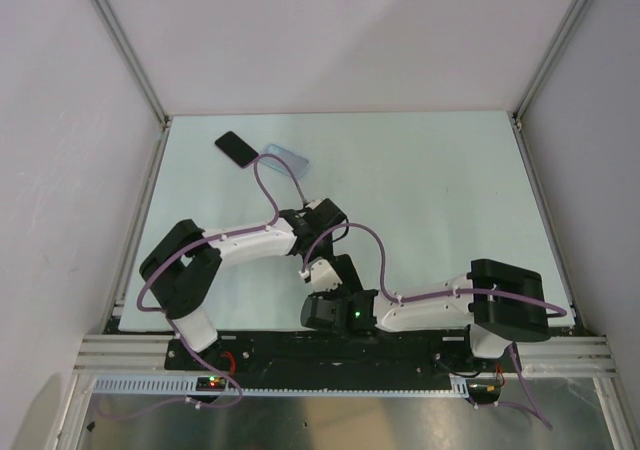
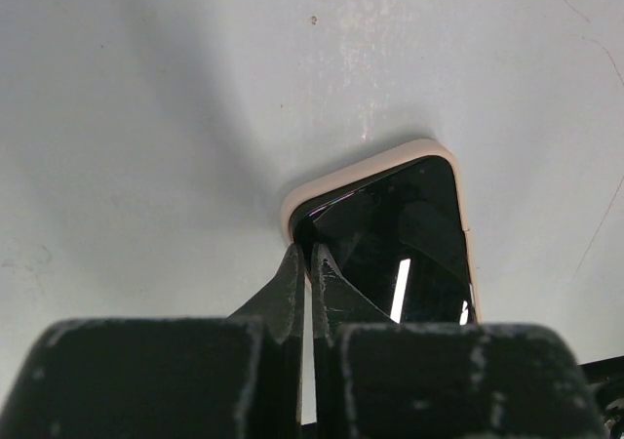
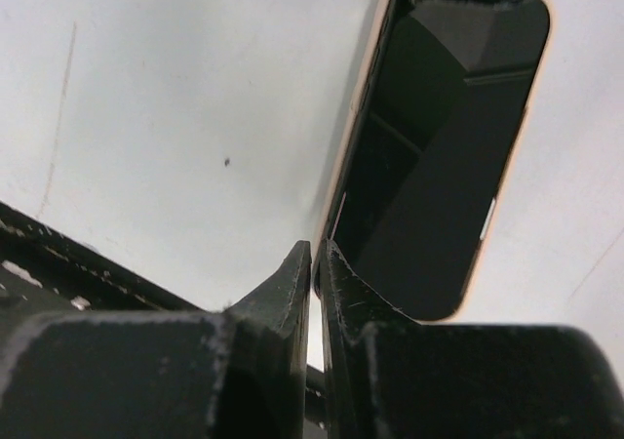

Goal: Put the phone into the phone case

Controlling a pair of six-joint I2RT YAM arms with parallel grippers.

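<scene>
The phone [image 2: 395,219] has a black screen and a pale pink rim. It lies on the white table between my two grippers. My left gripper [image 2: 304,249] is shut on one corner of its edge. My right gripper [image 3: 317,247] is shut on the long edge near the opposite end of the phone [image 3: 444,137]. In the top view both grippers meet at the table's near middle [image 1: 317,260] and hide the phone. The light blue translucent phone case [image 1: 287,159] lies flat at the far left, apart from both grippers.
A flat black slab [image 1: 236,149] lies just left of the case. A purple cable [image 1: 268,182] loops from the left arm past the case. White walls and metal rails [image 1: 140,230] enclose the table.
</scene>
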